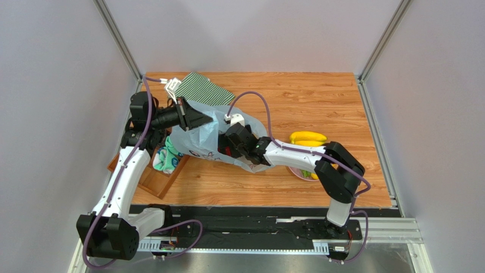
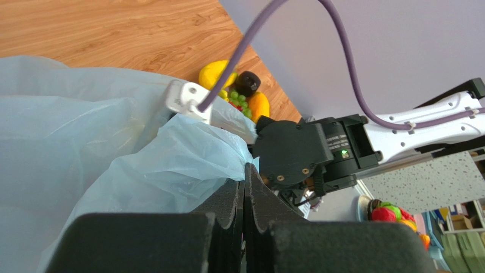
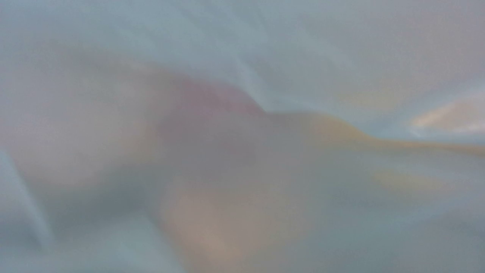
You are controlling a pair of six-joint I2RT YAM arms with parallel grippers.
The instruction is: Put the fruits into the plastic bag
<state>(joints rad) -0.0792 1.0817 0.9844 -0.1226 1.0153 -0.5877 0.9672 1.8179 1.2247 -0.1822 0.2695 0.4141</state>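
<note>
The pale-blue plastic bag (image 1: 212, 138) lies at the table's middle left. My left gripper (image 1: 199, 120) is shut on its upper edge and holds it up; the closed jaws pinch the plastic in the left wrist view (image 2: 245, 173), where the bag (image 2: 108, 142) fills the left side. My right gripper (image 1: 230, 147) reaches into the bag's mouth, its fingers hidden by plastic. The right wrist view shows only blurred blue film with reddish and yellowish shapes. A yellow banana (image 1: 308, 138) lies right of the bag. A lemon (image 2: 213, 74), avocado (image 2: 247, 82), grapes (image 2: 235, 98) and mango (image 2: 259, 106) sit together beyond the bag.
A green striped cloth (image 1: 206, 90) lies behind the bag. Rolled teal-white socks (image 1: 167, 159) sit in a wooden tray (image 1: 152, 181) at the left. A pink plate (image 1: 300, 174) is partly hidden under the right arm. The right arm's black wrist (image 2: 296, 153) is close to my left jaws.
</note>
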